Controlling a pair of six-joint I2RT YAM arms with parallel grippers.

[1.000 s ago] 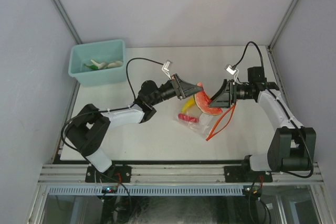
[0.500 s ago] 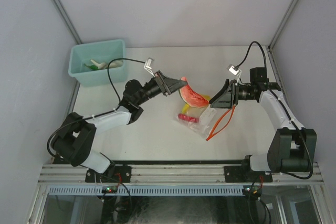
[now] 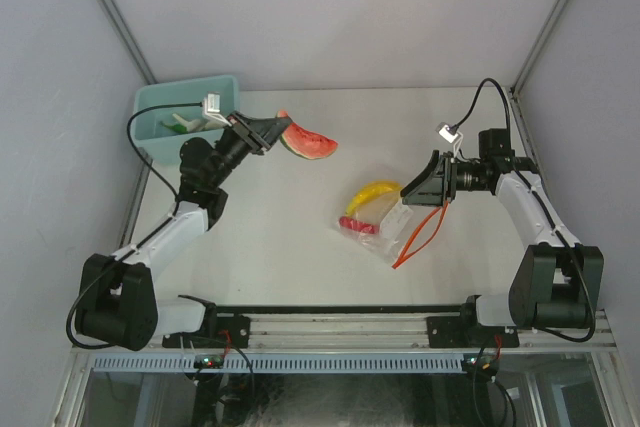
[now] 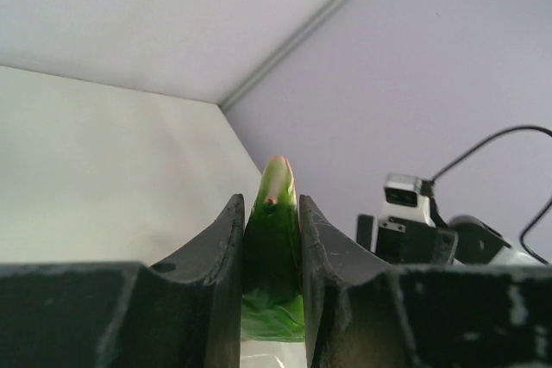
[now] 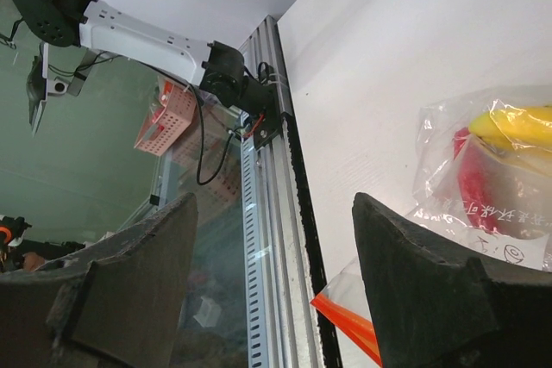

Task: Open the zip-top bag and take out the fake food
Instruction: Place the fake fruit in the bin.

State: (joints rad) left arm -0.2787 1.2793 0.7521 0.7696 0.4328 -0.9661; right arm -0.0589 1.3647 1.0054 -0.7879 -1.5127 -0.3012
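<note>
Items on the table, by count. Two arms: one left arm, one right arm. One zip-top bag, right of centre. It holds two toy foods: one yellow banana and one red piece. One watermelon slice, just left of centre. One teal bin, far left corner – its pale and green pieces are too hidden to count.

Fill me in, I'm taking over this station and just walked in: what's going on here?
The left end effector is shut on a watermelon slice, gripping its green rind and holding it in the air beside the teal bin, where whitish and green pieces lie. The right end effector is open next to the zip-top bag, which lies on the table with a yellow banana and a red piece inside.
</note>
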